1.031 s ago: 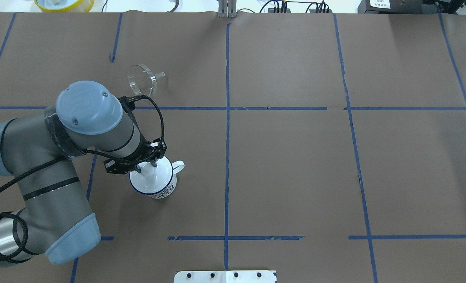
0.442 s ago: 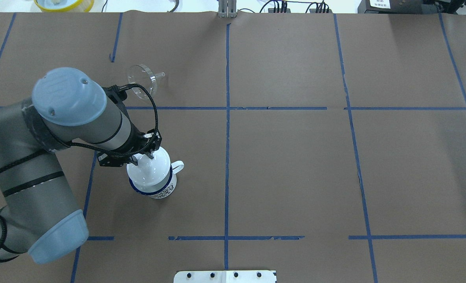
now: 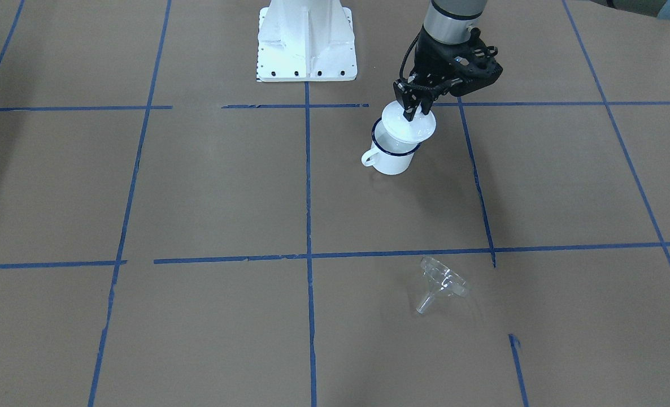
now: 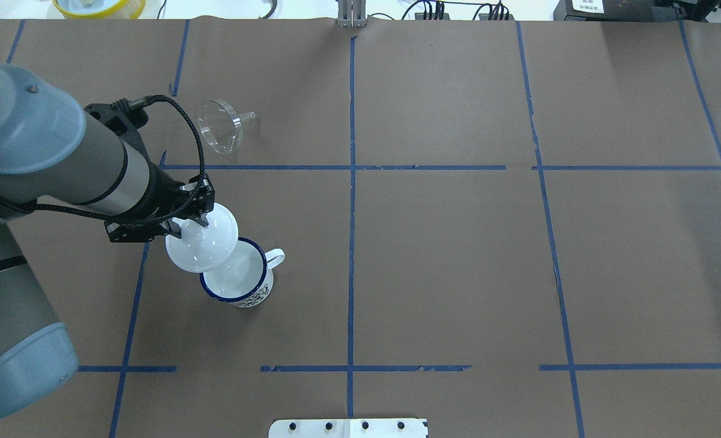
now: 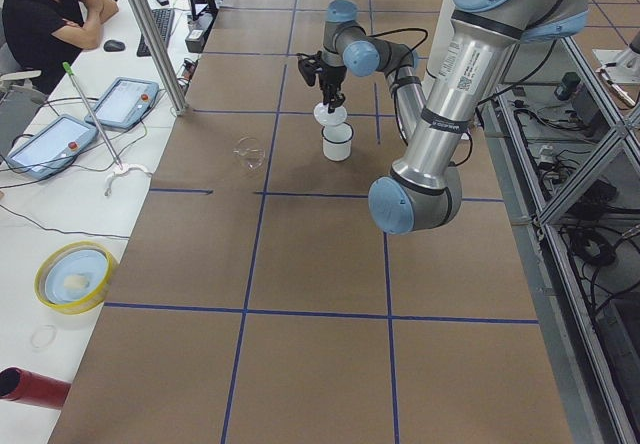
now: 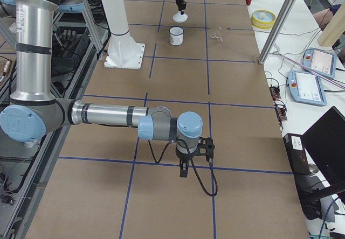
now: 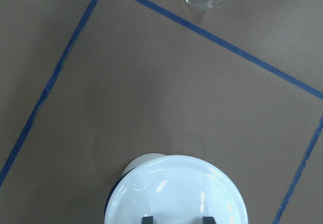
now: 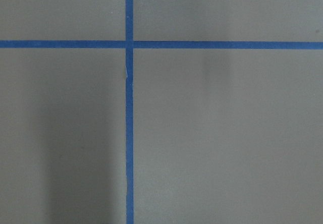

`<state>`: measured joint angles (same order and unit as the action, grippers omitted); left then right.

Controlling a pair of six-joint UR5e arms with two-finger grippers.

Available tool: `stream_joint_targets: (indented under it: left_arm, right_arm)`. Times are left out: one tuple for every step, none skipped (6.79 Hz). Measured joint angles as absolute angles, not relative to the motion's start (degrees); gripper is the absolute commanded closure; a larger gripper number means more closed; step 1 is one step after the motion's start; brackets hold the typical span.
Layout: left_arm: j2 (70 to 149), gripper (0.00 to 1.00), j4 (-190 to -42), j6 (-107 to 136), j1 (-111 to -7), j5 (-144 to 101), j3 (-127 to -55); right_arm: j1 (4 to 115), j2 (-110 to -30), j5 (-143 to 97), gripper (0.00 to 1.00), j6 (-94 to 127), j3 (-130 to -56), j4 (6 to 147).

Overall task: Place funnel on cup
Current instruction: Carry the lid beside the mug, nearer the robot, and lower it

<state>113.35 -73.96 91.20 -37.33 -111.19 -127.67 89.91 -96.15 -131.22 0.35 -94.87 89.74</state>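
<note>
The cup point(image 4: 239, 281), a white mug with a dark blue rim, stands upright with its mouth partly uncovered. My left gripper point(image 4: 191, 226) is shut on the knob of a round white lid point(image 4: 201, 246), holding it above and to the left of the cup point(image 3: 394, 159). The lid point(image 7: 176, 191) fills the bottom of the left wrist view. The clear funnel point(image 4: 220, 125) lies on its side on the table beyond the cup, apart from both. My right gripper point(image 6: 184, 171) hangs low over bare table, far from the cup; it is open.
The robot's white base point(image 3: 305, 39) stands at the table's near edge. A yellow bowl point(image 4: 99, 6) sits beyond the table's far edge. A person point(image 5: 45, 9) sits at a side desk with tablets point(image 5: 50, 139). Blue tape lines grid the brown table cover.
My left gripper has lifted the white lid off the cup and carried it up and to the left. The cup's mouth now shows. The funnel has not moved.
</note>
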Motion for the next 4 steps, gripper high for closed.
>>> stream_joint_targets:
  left_arm:
    - [109.0, 1.00, -74.8, 90.5, -36.9, -111.2, -130.2]
    - [104.6, 1.00, -76.9, 89.7, -36.0, -111.2, -131.8]
    - [101.0, 1.00, -79.2, 89.5, -34.7, -111.2, -132.2]
    - [98.4, 1.00, -81.2, 89.5, -33.2, -111.3, -131.7]
  right_arm:
    - [89.9, -96.2, -131.2, 0.00, 0.4, -94.8, 89.7]
    - [89.9, -96.2, -131.2, 0.00, 0.4, -94.8, 89.7]
    - [89.9, -96.2, -131.2, 0.00, 0.4, -94.8, 89.7]
    - [89.9, -96.2, -131.2, 0.00, 0.4, -94.8, 89.7]
